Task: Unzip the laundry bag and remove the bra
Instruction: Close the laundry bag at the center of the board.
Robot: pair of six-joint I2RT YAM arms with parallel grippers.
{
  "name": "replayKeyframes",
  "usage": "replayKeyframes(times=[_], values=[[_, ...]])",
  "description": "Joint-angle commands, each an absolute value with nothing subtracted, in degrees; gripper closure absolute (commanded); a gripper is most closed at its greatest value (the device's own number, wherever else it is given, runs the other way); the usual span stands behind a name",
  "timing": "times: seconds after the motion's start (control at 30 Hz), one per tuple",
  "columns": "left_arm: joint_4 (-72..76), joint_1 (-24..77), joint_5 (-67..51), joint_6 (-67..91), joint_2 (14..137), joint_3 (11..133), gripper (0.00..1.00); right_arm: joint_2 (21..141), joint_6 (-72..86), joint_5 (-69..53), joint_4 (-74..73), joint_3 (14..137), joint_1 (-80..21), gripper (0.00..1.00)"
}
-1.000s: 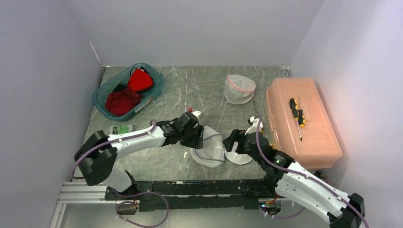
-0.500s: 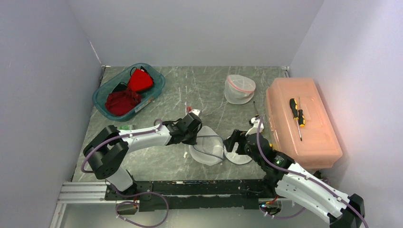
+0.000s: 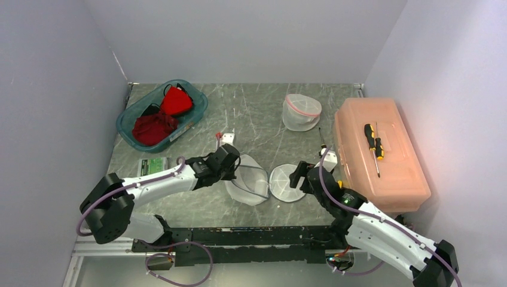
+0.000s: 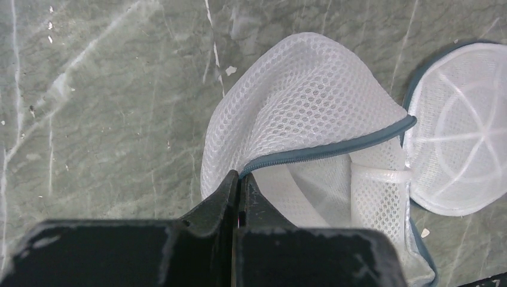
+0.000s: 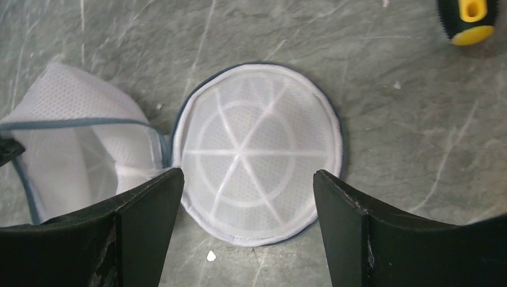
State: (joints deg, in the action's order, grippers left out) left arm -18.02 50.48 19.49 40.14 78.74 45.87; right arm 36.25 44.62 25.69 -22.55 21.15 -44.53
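Far left, at the back of the counter [image 3: 197, 206]: teal basket [image 3: 190, 121] with red clothes [image 3: 156, 125] piled in. Nearer, just beside the left arm: small green packet [image 3: 154, 163] lying flat.

Left tool [image 4: 239, 190] pinched fully together on the grey zipper edge of the laundry bag [image 3: 246, 190], right at the end of the zip line. Pull tab or just trim between the fingers, hard to tell. A bit further back from there, small white bit with a red tip [image 3: 225, 138] fixed to the left arm's wrist.

Bag itself around the middle of the counter, towards the near edge. White mesh, mouth gaping open, one side puffed up like a dome. Inside the opening, a white band [image 4: 380, 174] and more white fabric; bra or not, impossible to tell.

Just right of the bag and joined to it at the rim: round mesh lid [image 3: 287, 183] with spoke ribs, lying flat on the counter. Right tool [image 5: 246, 179] hovering over that lid, fingers spread wide on either side, gripping nothing.

Further back, second mesh bag [image 3: 301, 112] with a pink zip, well apart from everything else. Then a small screwdriver [image 3: 321, 139] on the counter, just beside a big orange box [image 3: 394, 179] along the right wall. On top of the box, yellow-and-black screwdriver [image 3: 373, 143]
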Motion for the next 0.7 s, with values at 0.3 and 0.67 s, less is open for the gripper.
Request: replayKeyframes(times=[0.3,0.67], values=[[-20.6,50.2,24.9,45.3,72.7,39.8,0.97,42.2,56.2,24.4,-17.7,15.9,-37.2,0.33],[-18.1,50.3,23.2,43.5,72.9,39.2,0.97,55.7,52.9,22.4,-7.4,17.9,-36.0,0.44]])
